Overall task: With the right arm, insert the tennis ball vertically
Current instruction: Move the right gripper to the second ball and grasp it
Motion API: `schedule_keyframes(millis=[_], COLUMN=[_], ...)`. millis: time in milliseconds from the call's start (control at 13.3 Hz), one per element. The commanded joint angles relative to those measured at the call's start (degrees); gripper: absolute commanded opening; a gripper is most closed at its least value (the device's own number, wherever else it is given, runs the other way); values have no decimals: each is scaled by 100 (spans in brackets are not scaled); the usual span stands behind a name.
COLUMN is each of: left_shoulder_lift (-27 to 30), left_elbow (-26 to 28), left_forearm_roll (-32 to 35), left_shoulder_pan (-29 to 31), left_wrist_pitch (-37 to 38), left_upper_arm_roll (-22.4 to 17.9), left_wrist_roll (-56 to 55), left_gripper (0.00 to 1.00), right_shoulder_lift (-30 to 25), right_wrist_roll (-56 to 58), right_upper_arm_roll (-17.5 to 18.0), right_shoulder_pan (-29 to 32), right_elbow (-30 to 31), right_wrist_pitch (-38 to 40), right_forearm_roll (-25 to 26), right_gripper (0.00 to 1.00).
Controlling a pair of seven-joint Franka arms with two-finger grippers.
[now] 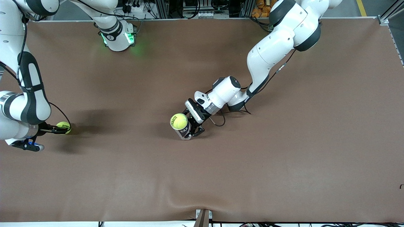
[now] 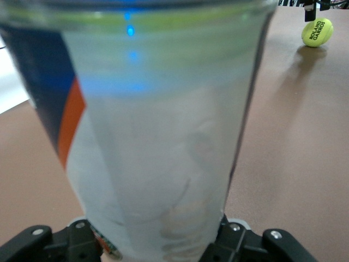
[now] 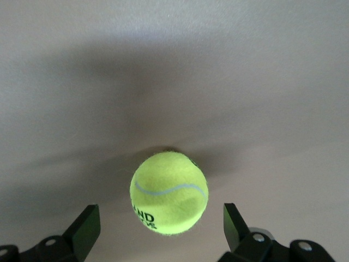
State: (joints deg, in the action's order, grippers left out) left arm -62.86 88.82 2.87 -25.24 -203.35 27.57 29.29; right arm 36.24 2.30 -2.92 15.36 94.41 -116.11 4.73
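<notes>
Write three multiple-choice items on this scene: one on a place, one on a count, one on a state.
1. Where is the clear plastic tube?
A) lying at the right arm's end
B) in the left gripper, mid-table
C) on a shelf

2. How many yellow-green felt tennis balls show?
A) one
B) four
C) two

3. The right gripper is:
A) open around a ball on the brown table
B) shut on a ball
C) holding the tube

Answers:
1. B, its fingers press the tube's sides.
2. C, there is one ball at the tube's top and one ball on the table at the right arm's end.
3. A, both fingers stand clear of that ball.
</notes>
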Motion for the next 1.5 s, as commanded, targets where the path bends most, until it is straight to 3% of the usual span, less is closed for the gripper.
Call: schedule_keyframes(millis=[0, 226, 301, 376, 527, 677, 903, 1128, 1429], left_shoulder_lift=[-60, -51, -51, -51, -51, -42, -33, -33, -33], left_elbow=[-57, -48, -49, -49, -49, -49, -49, -49, -40], left_forearm_roll=[-58, -41, -50, -41, -41, -41, -41, -41, -41], left_shoulder_pan=[-51, -16, -16, -7, -7, -7, -7, -7, -7], left_wrist_pitch=[-20, -20, -29, -29, -29, -20, -20, -20, -20], left_upper_arm_roll=[-23, -23, -23, -23, -23, -23, -23, -23, -23], left_wrist_roll=[-11, -11, -11, -11, -11, -11, -11, -11, -11], left_gripper=[70, 70, 70, 70, 70, 70, 70, 70, 70], right_shoulder_lift=[-12, 6, 6, 6, 6, -29, -108, -214, -670], right_wrist_roll=[43, 43, 43, 52, 69, 235, 184, -52, -2009], right_upper_arm_roll=[134, 134, 134, 134, 134, 143, 196, 222, 284], right_shoulder_pan=[152, 161, 169, 161, 169, 161, 82, -119, -901], right_elbow=[86, 304, 410, 481, 482, 429, 140, -483, -617], right_wrist_pitch=[-61, -236, -455, -518, -527, -457, 59, 1332, 2073], right_forearm_roll=[134, 107, 107, 107, 116, 81, -172, -1059, -1876], right_gripper=[100, 100, 97, 87, 61, 1, 0, 0, 0])
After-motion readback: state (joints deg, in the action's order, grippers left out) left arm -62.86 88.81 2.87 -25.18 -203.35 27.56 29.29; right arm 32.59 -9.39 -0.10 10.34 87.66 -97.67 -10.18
